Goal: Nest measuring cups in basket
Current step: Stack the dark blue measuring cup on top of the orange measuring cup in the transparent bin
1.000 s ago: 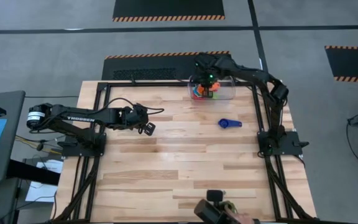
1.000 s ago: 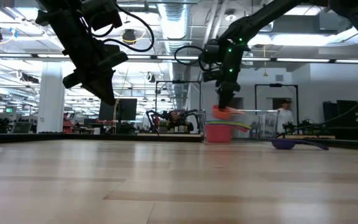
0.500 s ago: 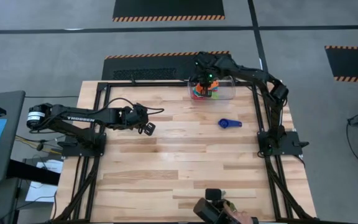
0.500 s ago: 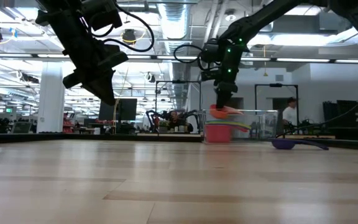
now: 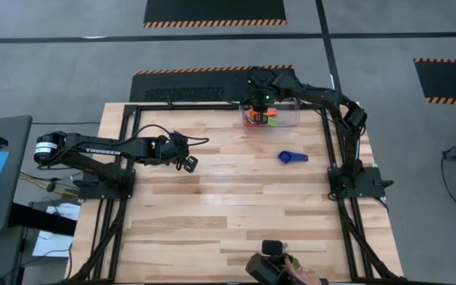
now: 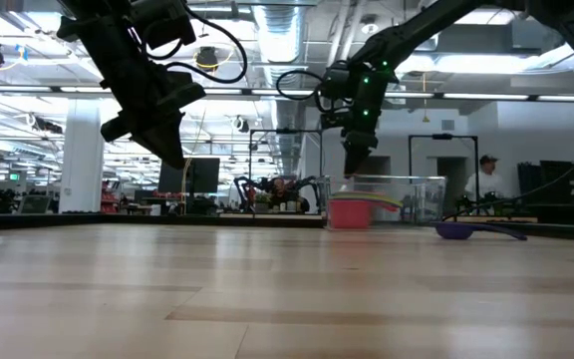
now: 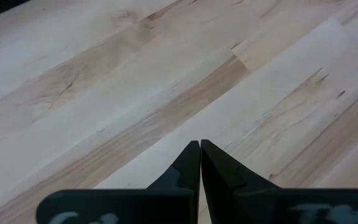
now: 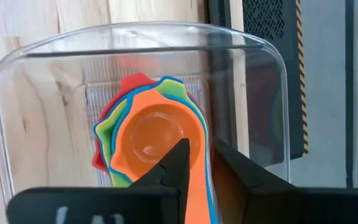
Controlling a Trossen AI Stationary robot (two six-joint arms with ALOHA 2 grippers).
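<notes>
White lettering on your left arm (image 5: 101, 150) reads TROSSEN in the high view; its hand (image 5: 187, 164) hangs over the table (image 5: 212, 222), well apart from the basket (image 5: 290, 117) and the blue cup (image 5: 291, 157). In the low view, your right hand (image 6: 353, 160) hovers just above the basket. The left wrist view shows fingers pressed together, empty. In the right wrist view, narrowly parted fingers hold nothing above the nested cups (image 8: 148, 140), orange cup (image 8: 145, 149) uppermost.

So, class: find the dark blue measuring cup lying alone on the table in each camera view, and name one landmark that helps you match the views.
High view: dark blue measuring cup on the bare wood, right of centre, nearer than the basket.
Low view: far right, flat on the tabletop, right of the basket.
Left wrist view: not in it.
Right wrist view: not in it.
Shared landmark: the clear basket holding the nested cups.
</notes>
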